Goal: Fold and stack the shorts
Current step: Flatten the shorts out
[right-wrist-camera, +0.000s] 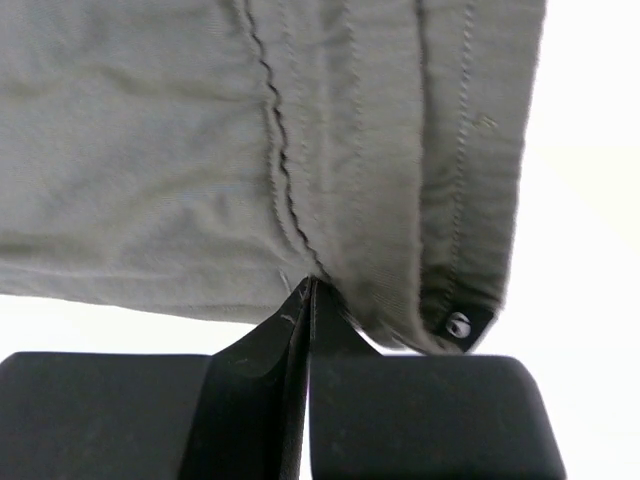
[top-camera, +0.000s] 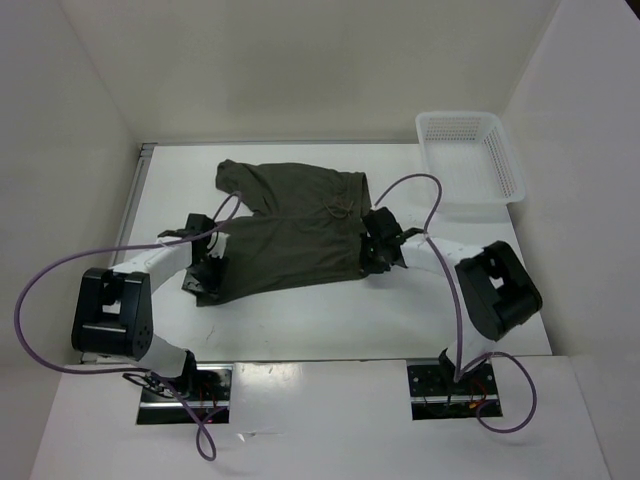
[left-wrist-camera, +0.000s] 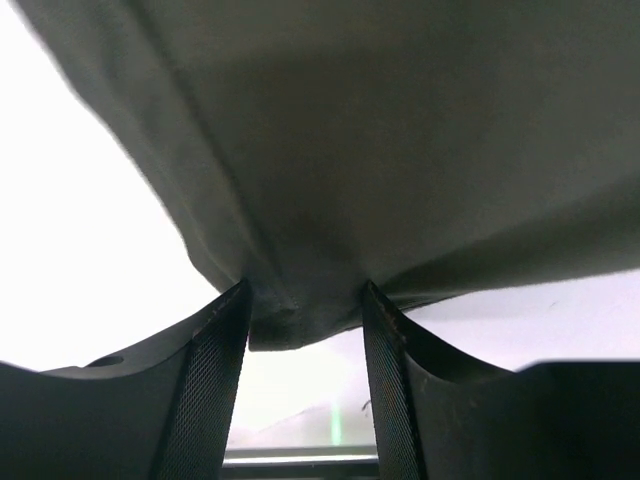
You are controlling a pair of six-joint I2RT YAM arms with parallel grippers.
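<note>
The shorts (top-camera: 290, 225) lie across the middle of the desk (top-camera: 300, 320), the left fingers (left-wrist-camera: 215, 390) half open around a bunched hem corner and the right fingers (right-wrist-camera: 265, 355) pinched tight on the waistband edge, seemingly for a fold.

Bright, even overhead light; shadows soft. Wrist views: table (left-wrist-camera: 70, 250) blown out white, shorts (left-wrist-camera: 400, 150) slightly soft-focus.

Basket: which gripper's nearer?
Right. The right gripper is at the waistband side of the shorts, down-left of the white basket. The left gripper is at their opposite edge, farther away.
</note>
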